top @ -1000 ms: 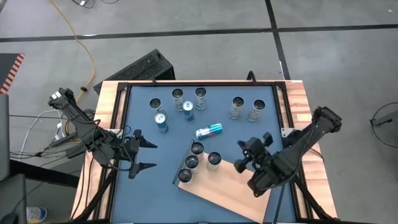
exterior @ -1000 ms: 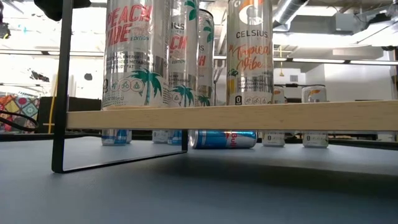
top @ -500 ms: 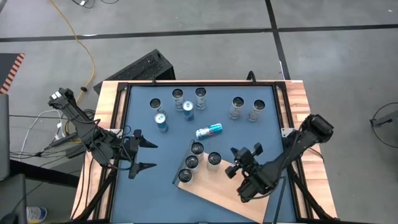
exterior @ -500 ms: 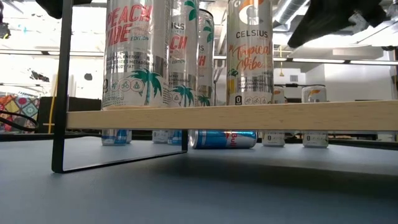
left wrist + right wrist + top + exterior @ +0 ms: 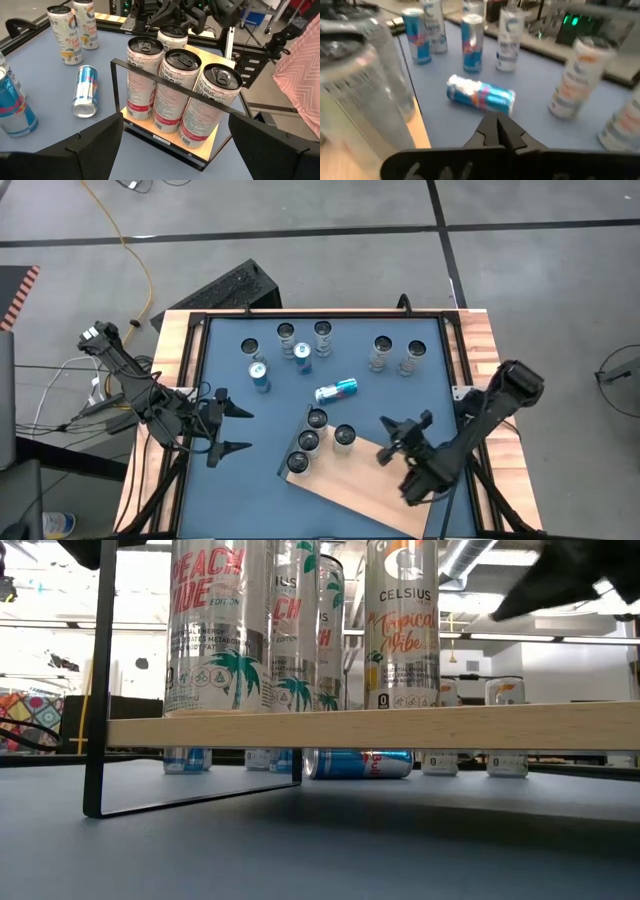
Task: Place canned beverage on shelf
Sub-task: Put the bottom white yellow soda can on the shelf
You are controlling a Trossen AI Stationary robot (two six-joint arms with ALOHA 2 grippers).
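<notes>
- Right wrist view shows the right gripper with its two dark fingers pressed together, nothing between them, pointing toward the toppled blue can lying on its side on the blue table.
- From overhead, the right gripper hangs over the far edge of the shelf, near the four cans already standing on it, and the toppled blue can lies on the table just beyond the board.
- My judgement is that the step in hand is fetching the next can, and the fallen one is nearest. The fingers must part before they descend, since together they can only push it and it will roll.
- A can on its side is best taken across its round body near the middle, fingers square to its long axis, then stood up before setting it on bare board beside the standing four, without knocking them.
- Upright cans farther back are an easier grasp from the side, if the lying one proves awkward.
- Left gripper waits at the table's left side, fingers wide apart and holding nothing; its wrist view faces the shelf's black frame and the standing cans.
</notes>
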